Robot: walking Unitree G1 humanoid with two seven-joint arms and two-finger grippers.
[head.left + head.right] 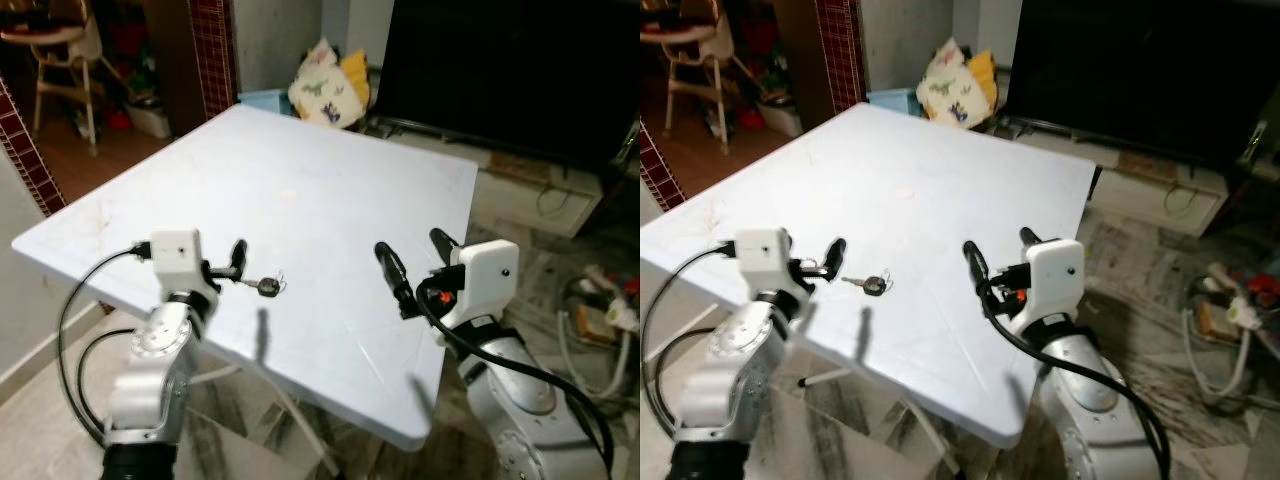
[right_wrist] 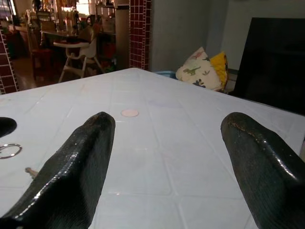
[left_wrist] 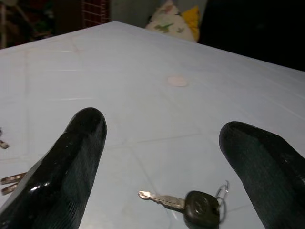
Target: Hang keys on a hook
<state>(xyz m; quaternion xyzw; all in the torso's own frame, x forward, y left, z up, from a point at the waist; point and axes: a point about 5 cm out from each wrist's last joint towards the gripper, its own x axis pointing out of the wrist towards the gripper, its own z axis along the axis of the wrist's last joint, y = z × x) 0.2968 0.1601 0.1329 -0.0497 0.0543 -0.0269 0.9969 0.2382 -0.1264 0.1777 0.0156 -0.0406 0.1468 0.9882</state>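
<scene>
Head view: my left gripper (image 1: 225,268) gapes empty beside the black-headed key (image 1: 266,287) on the white table (image 1: 330,180); right gripper (image 1: 415,262) spread, empty. Left wrist: key (image 3: 190,205) lies flat between my fingers (image 3: 71,157); light, thin, slippery, so I'd pinch the head. Right wrist: wide apart over bare tabletop.

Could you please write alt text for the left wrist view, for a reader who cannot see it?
A key with a black head and a thin wire ring lies flat on a pale table, just ahead of the left tool, whose two black fingers stand wide apart on either side of it without touching it. A patterned cushion sits in the dim background beyond the table's far edge.
</scene>
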